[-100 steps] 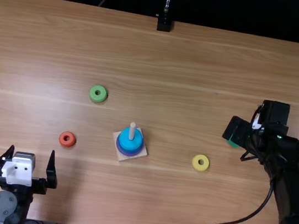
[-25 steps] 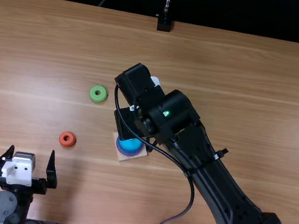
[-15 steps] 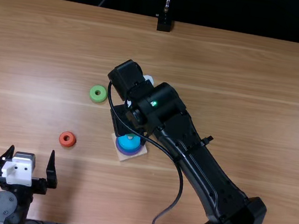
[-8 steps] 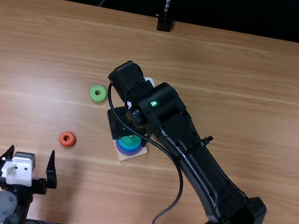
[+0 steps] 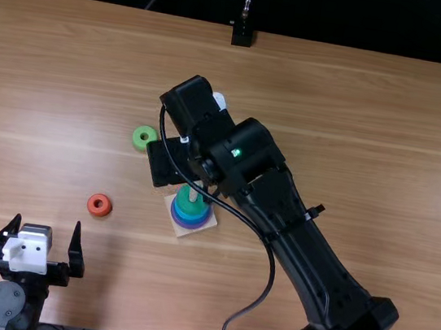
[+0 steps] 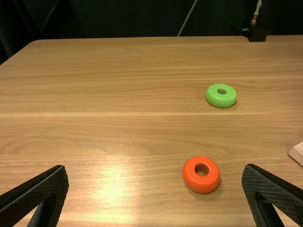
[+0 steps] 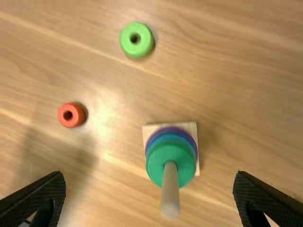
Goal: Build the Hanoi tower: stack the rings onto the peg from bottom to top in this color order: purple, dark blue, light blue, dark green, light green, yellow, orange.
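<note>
On the tabletop (image 5: 359, 111), a little left of the middle, the peg (image 5: 194, 196) rises from its square wooden base (image 5: 180, 232). A purple ring (image 5: 188, 226) lies lowest on it, blue shows above that, and a dark green ring (image 5: 183, 202) sits on top, around the peg; I cannot tell whether the blue is one ring or two.

The light green ring (image 5: 137, 141) lies flat, left of the stack and farther off. The orange ring (image 5: 99, 211) lies flat too, left of the base and nearer than the light green one.

The right arm (image 5: 300, 238) slants in from the near right. Its right pincer (image 5: 170, 163) is above the tabletop just to the far side of the stack, near the light green ring; it is released, the fingers (image 7: 35, 198) spread wide. The left pincer (image 5: 46, 224), at the near left, is also released, its fingers well apart.
</note>
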Controlling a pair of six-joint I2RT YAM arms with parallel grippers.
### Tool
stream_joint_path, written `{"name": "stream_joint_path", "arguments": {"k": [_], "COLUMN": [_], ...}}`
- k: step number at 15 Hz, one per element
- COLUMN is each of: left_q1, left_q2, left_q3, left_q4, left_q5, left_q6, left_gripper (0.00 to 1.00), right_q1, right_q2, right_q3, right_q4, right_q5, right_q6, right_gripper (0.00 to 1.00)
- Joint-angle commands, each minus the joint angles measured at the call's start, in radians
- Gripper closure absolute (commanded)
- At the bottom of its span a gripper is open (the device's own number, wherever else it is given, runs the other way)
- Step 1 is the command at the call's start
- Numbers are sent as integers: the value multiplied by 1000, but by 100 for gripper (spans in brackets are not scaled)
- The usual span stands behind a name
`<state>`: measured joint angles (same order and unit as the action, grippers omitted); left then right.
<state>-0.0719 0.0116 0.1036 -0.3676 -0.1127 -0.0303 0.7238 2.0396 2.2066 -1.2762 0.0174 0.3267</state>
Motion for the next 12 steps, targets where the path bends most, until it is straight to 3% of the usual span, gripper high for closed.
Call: {"name": "stream_joint_path", "arguments": {"k": [1, 4, 8, 12], "left_q1": [-5, -5, -5, -5], "left_q2": [-12, -12, -12, -12], "left_q3": [-104, -104, -104, -104], "left_q4": [-78, -78, -78, -78], "left_q5": [-5, -5, -5, -5], "left_q6": [-5, -5, -5, -5], "left_gripper": [0, 0, 0, 0], "right_q1": [-37, -95, -188, -366], "right_q2": [-4, -139, -420, -680], "right_q3": [7, -96, -510, -837], "right_q4": [31, 171, 565, 782], "right_q5": [3, 14, 82, 77], "right_q6": [6, 5, -16, -19], "right_gripper": [0, 0, 0, 0]}}
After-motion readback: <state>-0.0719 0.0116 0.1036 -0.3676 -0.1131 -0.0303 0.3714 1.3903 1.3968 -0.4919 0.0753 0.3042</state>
